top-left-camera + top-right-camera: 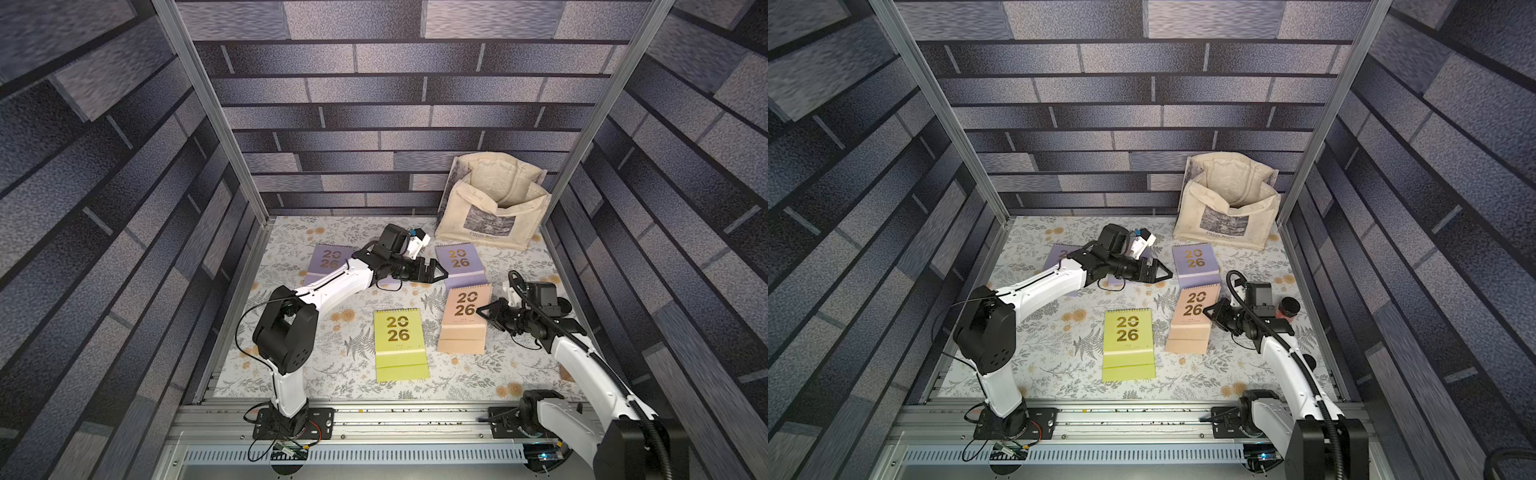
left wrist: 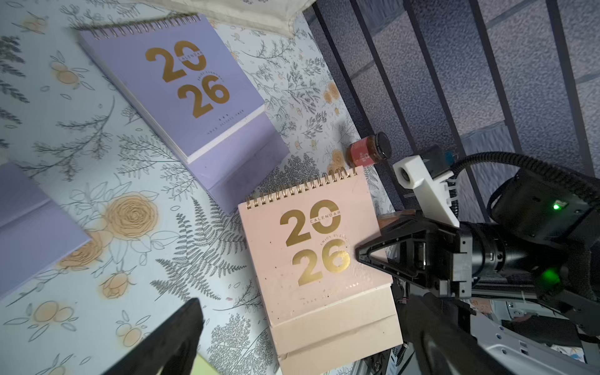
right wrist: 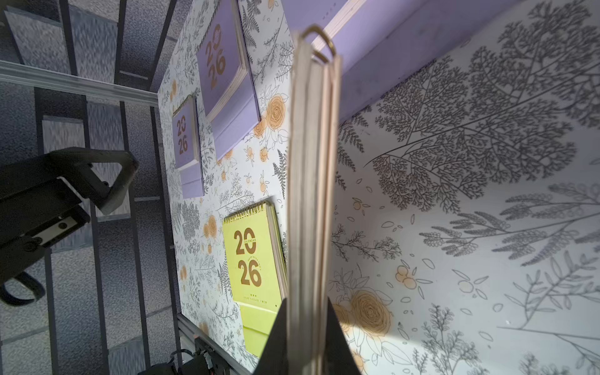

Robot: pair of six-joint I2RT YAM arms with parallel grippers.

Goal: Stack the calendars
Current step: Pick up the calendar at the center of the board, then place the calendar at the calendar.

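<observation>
Clamping peach calendar (image 1: 457, 332) edge-on is right tool (image 1: 482, 311).

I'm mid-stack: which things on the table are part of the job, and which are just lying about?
Job: rightmost lavender calendar; middle lavender calendar; leftmost lavender calendar; yellow-green calendar; peach calendar, in the right gripper.
Lying about: cream tote bag; small red jar.

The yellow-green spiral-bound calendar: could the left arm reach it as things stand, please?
Probably yes. The left pincer is open and empty above the floral mat, and the yellow-green spiral-bound calendar lies flat nearby with nothing on it or in between.
</observation>
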